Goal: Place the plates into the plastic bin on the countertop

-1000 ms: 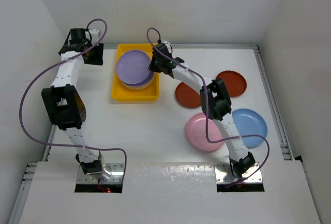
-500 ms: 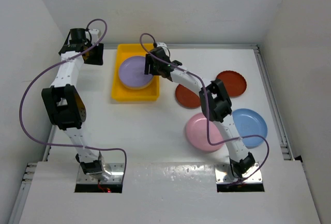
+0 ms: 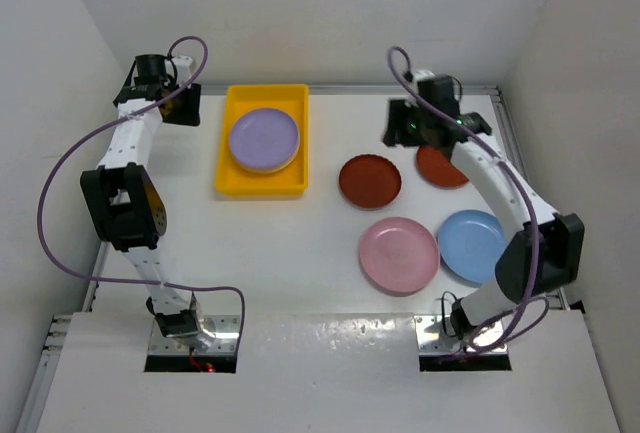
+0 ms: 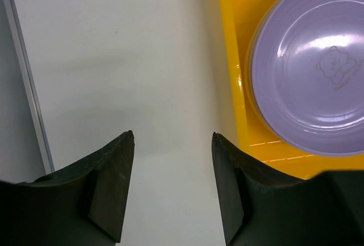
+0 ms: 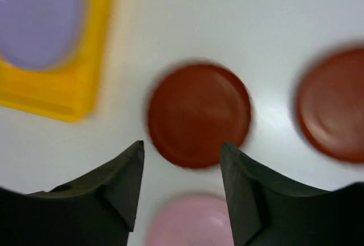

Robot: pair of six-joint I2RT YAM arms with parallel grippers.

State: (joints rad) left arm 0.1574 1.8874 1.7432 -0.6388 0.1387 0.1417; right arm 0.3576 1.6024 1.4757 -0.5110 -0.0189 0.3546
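Two arms work over the bench (image 3: 300, 273). Clock directions are read on the top view, with 12 o'clock toward the far wall.

1. Left arm (image 3: 128, 153): it reaches to the 10 o'clock corner of the bench. The left jaws are spread apart and hold nothing. The left wrist view shows bare bench between them, with the bin wall just at their 3 o'clock side.

2. Plastic bin (image 3: 260, 188): it sits flat at 11 o'clock on the bench. One lavender plate (image 3: 264, 139) lies face up inside it, with a bear outline on its face.

3. Plates outside the bin: four lie flat on the right half of the bench.
- The first brown-red plate (image 3: 369, 181) lies at 3 o'clock from the bin, near it but apart.
- The pink plate (image 3: 399, 254) lies at 5 o'clock from that plate, just beside it.
- The blue plate (image 3: 472, 246) lies at 3 o'clock from the pink plate. Contact between the two cannot be determined.
- The second brown-red plate (image 3: 440, 166) lies at 2 o'clock from the first, partly covered by the right arm (image 3: 500, 183).

4. Right jaws: they hang at 1 o'clock from the first brown-red plate. The right wrist view is blurred, but it shows them parted and empty, with that plate framed between them below.
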